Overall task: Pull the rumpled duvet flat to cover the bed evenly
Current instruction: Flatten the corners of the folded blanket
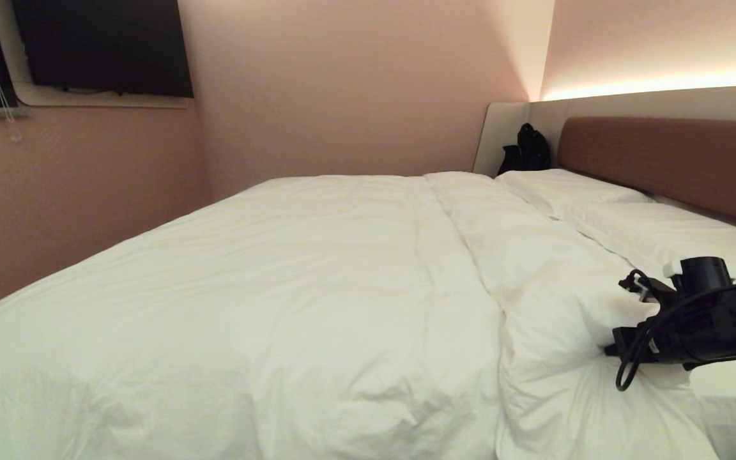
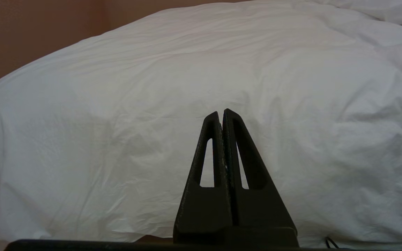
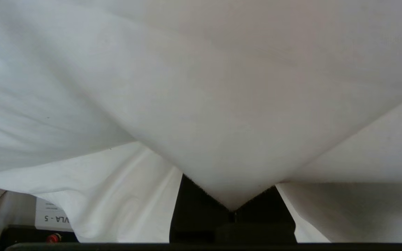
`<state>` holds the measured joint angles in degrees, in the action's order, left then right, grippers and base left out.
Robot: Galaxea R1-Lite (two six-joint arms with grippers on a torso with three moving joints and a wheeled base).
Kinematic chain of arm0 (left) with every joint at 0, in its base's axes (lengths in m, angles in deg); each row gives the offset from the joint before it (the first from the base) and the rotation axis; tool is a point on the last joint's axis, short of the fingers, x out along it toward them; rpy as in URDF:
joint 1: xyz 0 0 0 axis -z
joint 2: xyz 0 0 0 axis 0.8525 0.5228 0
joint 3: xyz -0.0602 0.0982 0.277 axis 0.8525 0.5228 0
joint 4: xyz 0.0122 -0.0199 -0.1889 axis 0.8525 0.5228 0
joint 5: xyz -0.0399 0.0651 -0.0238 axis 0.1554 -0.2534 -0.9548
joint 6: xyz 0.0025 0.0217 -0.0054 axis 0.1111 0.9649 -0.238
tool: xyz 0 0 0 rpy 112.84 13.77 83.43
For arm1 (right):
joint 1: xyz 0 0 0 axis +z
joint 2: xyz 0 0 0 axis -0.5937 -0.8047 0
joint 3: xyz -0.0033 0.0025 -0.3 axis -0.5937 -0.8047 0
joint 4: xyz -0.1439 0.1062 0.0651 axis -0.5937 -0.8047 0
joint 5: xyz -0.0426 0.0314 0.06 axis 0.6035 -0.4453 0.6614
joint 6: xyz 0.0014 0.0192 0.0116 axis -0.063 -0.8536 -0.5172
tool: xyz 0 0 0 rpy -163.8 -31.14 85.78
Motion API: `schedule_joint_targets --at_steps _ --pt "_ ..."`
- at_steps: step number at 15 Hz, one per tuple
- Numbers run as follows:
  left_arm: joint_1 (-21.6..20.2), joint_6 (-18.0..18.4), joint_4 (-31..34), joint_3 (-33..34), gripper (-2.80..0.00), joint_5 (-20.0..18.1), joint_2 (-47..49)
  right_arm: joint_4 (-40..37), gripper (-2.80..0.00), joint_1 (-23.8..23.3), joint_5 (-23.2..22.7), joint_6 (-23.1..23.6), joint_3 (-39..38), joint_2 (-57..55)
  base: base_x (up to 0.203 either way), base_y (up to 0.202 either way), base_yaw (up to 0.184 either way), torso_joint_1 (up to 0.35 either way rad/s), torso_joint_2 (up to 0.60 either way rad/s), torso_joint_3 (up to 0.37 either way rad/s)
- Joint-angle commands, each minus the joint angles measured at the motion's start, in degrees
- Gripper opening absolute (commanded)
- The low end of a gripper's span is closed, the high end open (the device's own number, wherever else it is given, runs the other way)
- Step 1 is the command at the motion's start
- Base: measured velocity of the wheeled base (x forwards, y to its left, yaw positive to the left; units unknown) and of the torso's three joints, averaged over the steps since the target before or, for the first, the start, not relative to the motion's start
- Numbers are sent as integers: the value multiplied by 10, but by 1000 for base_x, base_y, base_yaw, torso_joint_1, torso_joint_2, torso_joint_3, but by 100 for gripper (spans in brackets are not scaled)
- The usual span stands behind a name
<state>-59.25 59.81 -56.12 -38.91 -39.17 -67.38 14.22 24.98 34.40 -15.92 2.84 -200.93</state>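
The duvet (image 1: 291, 287) is lying across the bed (image 1: 735, 396) before me, pillows (image 1: 604, 204) sitting behind it to my right, against the headboard (image 1: 674, 163).

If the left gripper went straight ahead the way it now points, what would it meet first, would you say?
Most likely the puffy white duvet draped over the bed's side: the left gripper, fingers shut, points straight at it with nothing between, though the gap is hard to judge.

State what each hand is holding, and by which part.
The right hand is shut on a pinched fold of the duvet near its pillow-end edge. The left hand is shut, holding nothing.
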Motion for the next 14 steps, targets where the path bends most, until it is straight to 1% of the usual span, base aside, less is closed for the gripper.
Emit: schedule_joint_targets --at_steps 1,3,5,6,8,9,11,12,14 --pt "0 0 0 0 -280 0 0 1 -280 22 -15 -18 12 42 0 0 0 0 0 0" --pt "0 0 0 0 -280 0 0 0 -280 74 -20 -56 64 77 0 0 0 0 0 0" --pt "0 0 0 0 -280 0 0 -5 -280 114 -16 -95 147 76 0 0 0 0 0 0" --pt "0 0 0 0 -280 0 0 -14 -280 131 -14 -108 191 70 0 0 0 0 0 0" --pt "0 0 0 0 -280 0 0 -31 -280 163 -1 -121 255 46 0 0 0 0 0 0" --pt "0 0 0 0 -280 0 0 -35 -280 176 11 -124 280 27 0 0 0 0 0 0" --pt "0 0 0 0 -280 0 0 -37 -280 187 28 -126 305 6 0 0 0 0 0 0" --pt "0 0 0 0 -280 0 0 -37 -280 193 39 -129 339 -17 0 0 0 0 0 0" --pt "0 0 0 0 -280 0 0 -36 -280 202 62 -153 398 -47 0 0 0 0 0 0"
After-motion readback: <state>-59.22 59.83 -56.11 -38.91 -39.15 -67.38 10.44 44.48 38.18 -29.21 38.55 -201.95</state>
